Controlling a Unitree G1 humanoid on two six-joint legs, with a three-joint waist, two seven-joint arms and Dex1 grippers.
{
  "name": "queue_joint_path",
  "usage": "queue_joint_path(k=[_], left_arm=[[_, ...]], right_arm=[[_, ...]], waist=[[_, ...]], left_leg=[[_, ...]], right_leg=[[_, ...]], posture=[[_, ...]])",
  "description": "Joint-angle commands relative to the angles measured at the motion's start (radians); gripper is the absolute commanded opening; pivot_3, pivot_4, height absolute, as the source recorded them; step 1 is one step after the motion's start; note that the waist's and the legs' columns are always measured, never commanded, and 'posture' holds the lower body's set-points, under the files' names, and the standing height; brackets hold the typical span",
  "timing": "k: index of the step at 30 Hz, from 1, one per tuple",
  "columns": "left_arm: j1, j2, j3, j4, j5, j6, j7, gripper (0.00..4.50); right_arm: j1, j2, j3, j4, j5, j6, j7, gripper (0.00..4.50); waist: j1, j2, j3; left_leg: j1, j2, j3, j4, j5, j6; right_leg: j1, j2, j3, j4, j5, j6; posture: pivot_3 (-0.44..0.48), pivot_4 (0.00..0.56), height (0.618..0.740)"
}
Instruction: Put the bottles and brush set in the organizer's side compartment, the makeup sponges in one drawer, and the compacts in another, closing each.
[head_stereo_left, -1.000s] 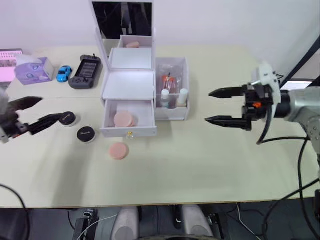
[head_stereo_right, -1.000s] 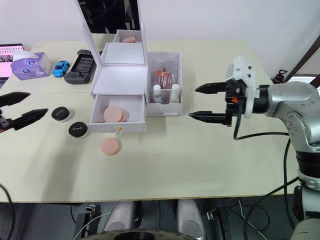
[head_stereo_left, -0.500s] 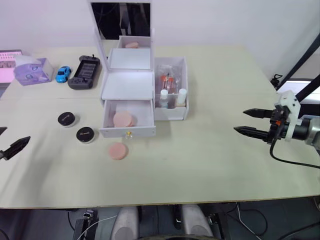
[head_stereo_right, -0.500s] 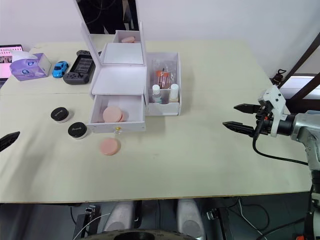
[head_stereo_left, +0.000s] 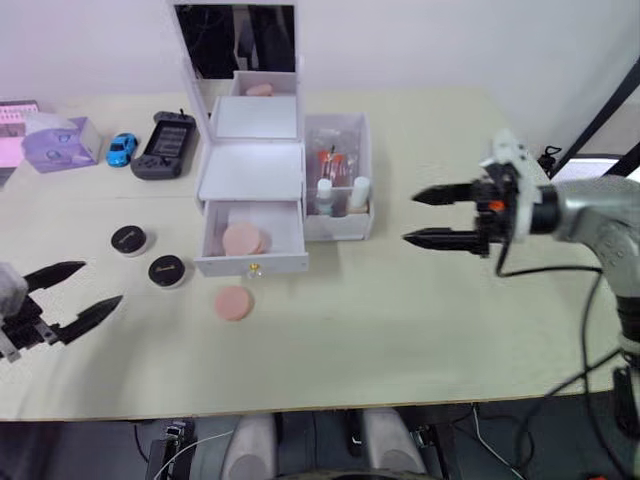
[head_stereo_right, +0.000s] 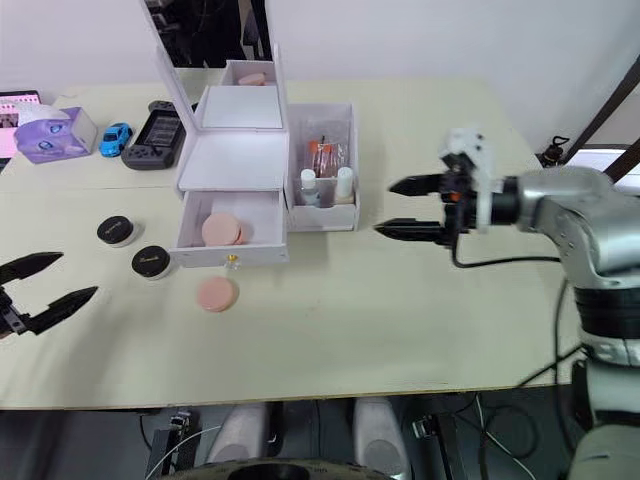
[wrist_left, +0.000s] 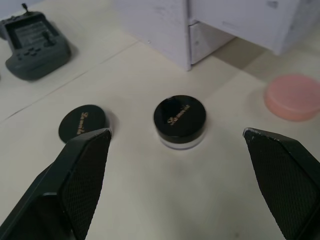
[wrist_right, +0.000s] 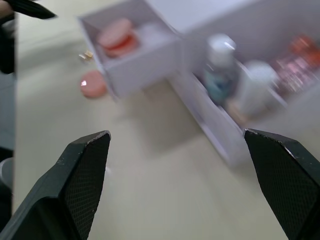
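Observation:
The white organizer (head_stereo_left: 252, 170) stands at mid-table with its mirror lid raised. Its lower drawer (head_stereo_left: 250, 240) is pulled open and holds pink makeup sponges (head_stereo_left: 243, 238). One more sponge (head_stereo_left: 233, 304) lies on the table in front of it. The clear side compartment (head_stereo_left: 338, 215) holds two white-capped bottles (wrist_right: 220, 75) and a clear packet with red-orange items, apparently the brush set (head_stereo_left: 333, 160). Two black compacts (wrist_left: 179, 120) (wrist_left: 82, 122) sit left of the drawer. My left gripper (head_stereo_left: 102, 282) is open and empty, in front of and left of the compacts. To the right of the side compartment, my right gripper (head_stereo_left: 410, 218) is also open and empty.
A black game console (head_stereo_left: 164, 145), a blue toy car (head_stereo_left: 123, 149) and a purple tissue box (head_stereo_left: 55, 140) sit at the back left. The table's front edge (head_stereo_left: 300, 410) runs well below the loose sponge. Cables hang from my right arm.
Both arms swung out toward the table's sides half a second ago and have come back in. The right gripper is near the side compartment again; the left is back near the compacts.

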Motion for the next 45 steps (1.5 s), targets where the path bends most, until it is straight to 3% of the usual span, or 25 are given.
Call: queue_joint_path(k=[1,4,8,15,20,30,39,41,44,45], left_arm=[[0.099,-0.06,-0.014,-0.193,0.002,0.022,0.042,4.44],[0.185,-0.094,-0.046,-0.303,0.017,0.063,0.074,4.44],[0.222,-0.109,-0.153,-0.471,0.002,0.257,0.204,4.44],[0.057,-0.164,-0.307,-0.617,-0.119,0.586,0.454,4.44],[-0.053,-0.159,-0.409,-0.593,-0.025,0.678,0.587,4.44],[-0.234,-0.184,-0.555,-0.528,0.026,0.745,0.663,4.44],[-0.223,-0.154,-0.626,-0.55,0.088,0.742,0.658,4.44],[-0.231,-0.159,-0.629,-0.551,0.096,0.745,0.664,3.91],[-0.247,-0.155,-0.611,-0.547,0.094,0.753,0.666,2.66],[-0.25,-0.153,-0.602,-0.545,0.092,0.754,0.664,2.64]], right_arm=[[-0.115,0.07,0.06,-0.042,0.006,0.015,-0.007,4.5],[-0.146,0.077,0.088,-0.042,-0.013,0.01,0.007,4.5],[-0.155,0.065,0.125,-0.06,-0.026,0.017,0.031,4.5],[-0.158,0.06,0.106,-0.085,-0.016,0.039,0.023,4.5],[-0.121,0.034,0.087,-0.116,-0.022,0.057,-0.002,4.5],[-0.091,0.03,0.087,-0.13,-0.035,0.059,-0.037,4.5],[-0.077,0.031,0.076,-0.155,-0.02,0.069,-0.059,4.5],[-0.079,0.034,0.079,-0.15,-0.024,0.065,-0.062,4.5],[-0.082,0.037,0.081,-0.146,-0.025,0.061,-0.065,4.5],[-0.082,0.037,0.082,-0.145,-0.026,0.06,-0.065,4.5]], waist=[[0.0,0.001,0.0],[0.007,-0.001,-0.001],[0.012,-0.002,-0.001],[0.0,-0.002,-0.001],[0.004,-0.002,-0.001],[0.004,-0.003,-0.002],[0.005,-0.003,-0.002],[0.005,-0.003,-0.002],[0.005,-0.003,-0.002],[0.005,-0.003,-0.002]], left_leg=[[0.0,0.0,0.001,0.0,0.0,0.0],[-0.001,-0.001,0.0,0.001,0.0,0.0],[-0.002,-0.003,0.0,0.002,0.0,0.0],[0.0,-0.003,-0.001,0.004,0.0,0.0],[0.001,-0.003,-0.003,0.002,0.0,0.0],[0.0,-0.003,-0.003,0.004,0.0,0.0],[0.0,-0.003,-0.003,0.003,0.0,0.0],[0.0,-0.003,-0.003,0.003,0.0,0.0],[0.0,-0.003,-0.003,0.004,0.0,0.0],[0.0,-0.003,-0.003,0.004,0.0,0.0]], right_leg=[[0.0,-0.001,0.0,0.0,0.0,0.0],[0.0,-0.002,0.0,-0.001,0.0,0.0],[0.001,-0.004,0.0,-0.002,0.0,0.0],[0.003,-0.002,0.001,0.0,0.0,0.0],[0.003,0.001,0.001,0.002,0.001,0.001],[0.004,0.001,0.001,0.001,0.001,0.0],[0.004,0.001,0.001,0.0,0.001,0.001],[0.004,0.001,0.001,0.0,0.001,0.001],[0.004,0.001,0.001,0.0,0.001,0.001],[0.004,0.001,0.001,0.0,0.001,0.001]], posture=[[0.0,0.15,0.74],[0.0,0.15,0.74],[0.0,0.15,0.74],[0.0,0.15,0.74],[0.0,0.15,0.74],[0.0,0.15,0.74],[0.0,0.15,0.74],[0.0,0.15,0.74],[0.0,0.15,0.74],[0.0,0.15,0.74]])
